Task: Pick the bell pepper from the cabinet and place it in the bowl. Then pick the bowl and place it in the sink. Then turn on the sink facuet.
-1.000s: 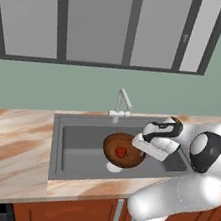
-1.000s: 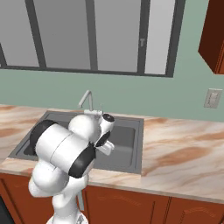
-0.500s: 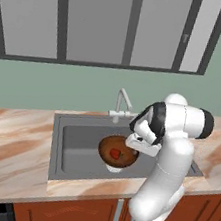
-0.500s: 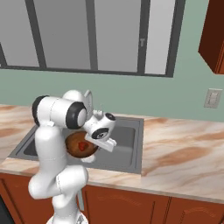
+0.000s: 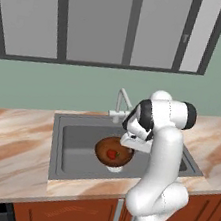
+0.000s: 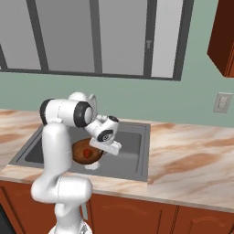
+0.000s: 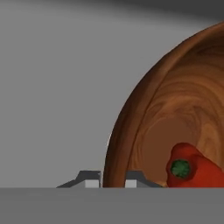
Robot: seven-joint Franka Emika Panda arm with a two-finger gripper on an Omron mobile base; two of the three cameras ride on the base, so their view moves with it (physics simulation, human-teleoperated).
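Item: bowl [image 5: 114, 153], dark wood-look, carried over the sink [image 5: 77, 142] basin, near its middle, apparently clear of the floor. Contents: one red pepper [image 5: 112, 154] with green stem, lying inside the bowl near the gripped side.

Holder: gripper [image 7: 111, 180], fingers pinched together on the bowl's rim, one tip inside the wall, one outside.

Fixtures: faucet [image 5: 121, 104] at the basin's back edge, just behind the arm; counter [image 5: 10, 147] around the sink.

Status: judged to be lowering the bowl into the sink; faucet not yet turned on.

Risks: an edge grip on a wide bowl can let it tip and spill the pepper. Releasing too high could bounce the bowl. The wrist swinging back could knock the faucet.
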